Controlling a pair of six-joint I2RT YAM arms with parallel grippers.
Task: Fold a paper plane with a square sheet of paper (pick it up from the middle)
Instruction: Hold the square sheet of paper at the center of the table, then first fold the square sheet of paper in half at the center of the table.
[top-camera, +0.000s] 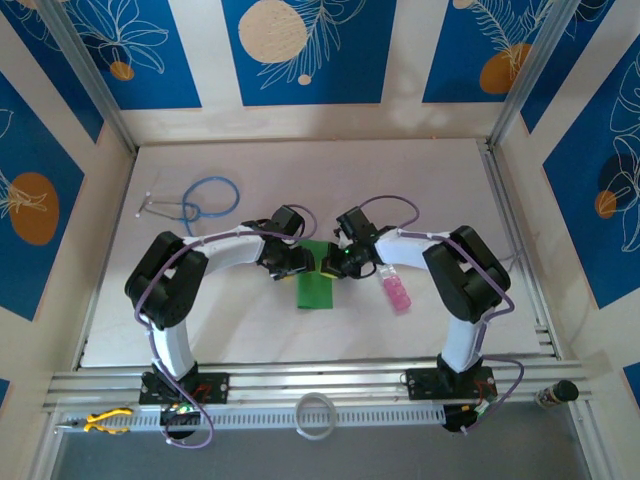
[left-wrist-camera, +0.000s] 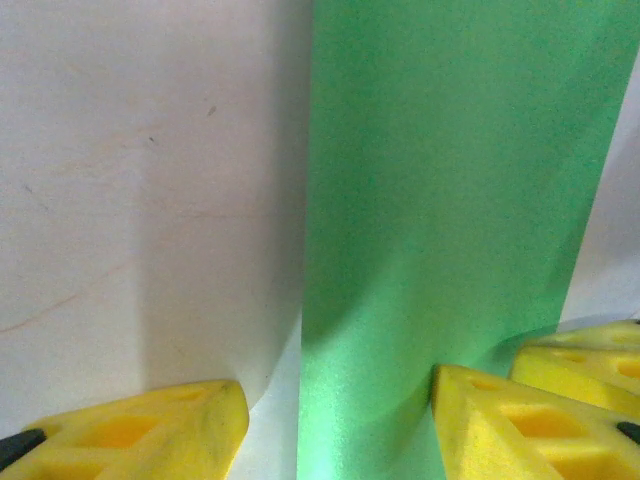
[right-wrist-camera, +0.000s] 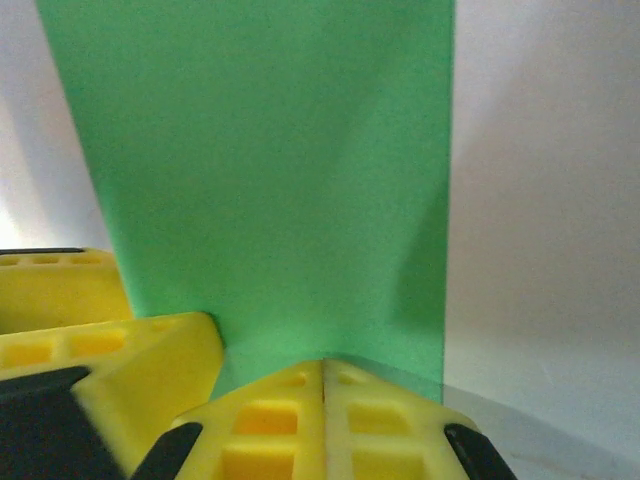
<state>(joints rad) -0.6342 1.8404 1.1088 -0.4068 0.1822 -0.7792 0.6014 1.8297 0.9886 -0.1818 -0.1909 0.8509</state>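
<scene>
A white table (top-camera: 420, 190) walled by blue panels (top-camera: 300, 50) painted with pale leaves and orange discs carries a square sheet of paper (top-camera: 316, 290), bright green and already folded into a narrow strip, lying near the middle of the tabletop. Two robot arms reach in to the sheet's far end from either side. The left gripper (left-wrist-camera: 338, 400) stands released, its yellow fingers (left-wrist-camera: 150, 430) spread wide across the sheet's edge, one over the bare table beside the sheet and the other over the green. The right gripper (right-wrist-camera: 325, 385) is clenched, its fingertips pressed flush together at the sheet's edge. It appears to be pinching the paper, which rises from the tips with a shallow crease, though the contact itself is hidden behind the fingers. A small pink bottle (top-camera: 396, 291) lies just to the right of the sheet. A blue-tubed stethoscope (top-camera: 205, 197) sits well beyond the sheet to the left. Nearer than the sheet, by the arm bases, rest a white ring (top-camera: 315, 414) and yellow-handled pliers (top-camera: 105, 421).
</scene>
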